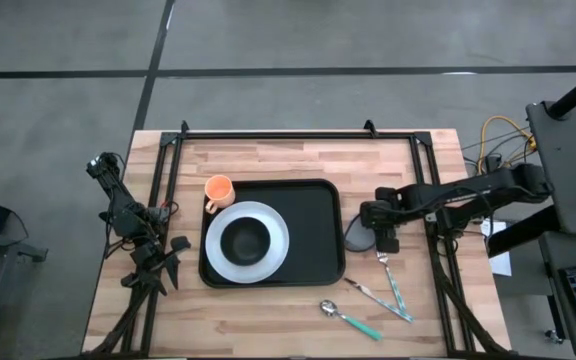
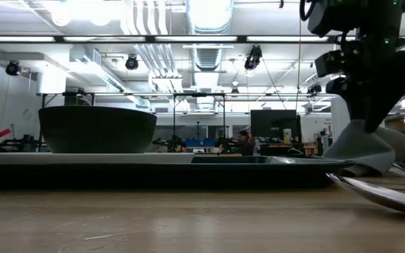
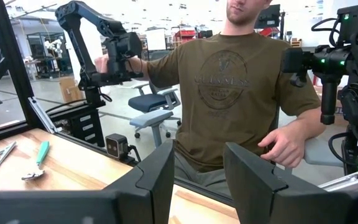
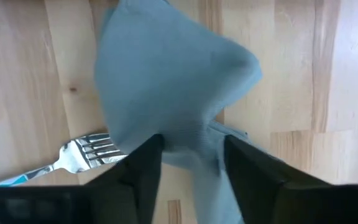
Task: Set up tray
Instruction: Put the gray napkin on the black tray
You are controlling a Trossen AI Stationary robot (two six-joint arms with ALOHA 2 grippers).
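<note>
The black tray (image 1: 313,215) lies at the table's middle. On its left half sits a white plate (image 1: 268,262) with a black bowl (image 1: 247,240) on it. An orange cup (image 1: 218,189) stands in the tray's far left corner. My right gripper (image 1: 382,238) is just right of the tray, closing on a grey napkin (image 1: 356,234). My left gripper (image 1: 154,262) waits open near the table's left edge, pointing out at the room. My right gripper (image 4: 191,149) is closing on a bunched fold of the grey napkin (image 4: 185,134) between its two fingers (image 4: 143,163), coming from above and pointing down. The cloth spreads out slack below the fingers. In the low view its lower folds (image 2: 361,165) reach the table beside the tray's right rim.
A fork (image 1: 392,278), a knife (image 1: 376,297) and a teal-handled spoon (image 1: 348,316) lie on the wood right of and nearer than the tray. The tray's right half is bare. A seated person (image 3: 241,81) is beyond the table's edge in the left wrist view.
</note>
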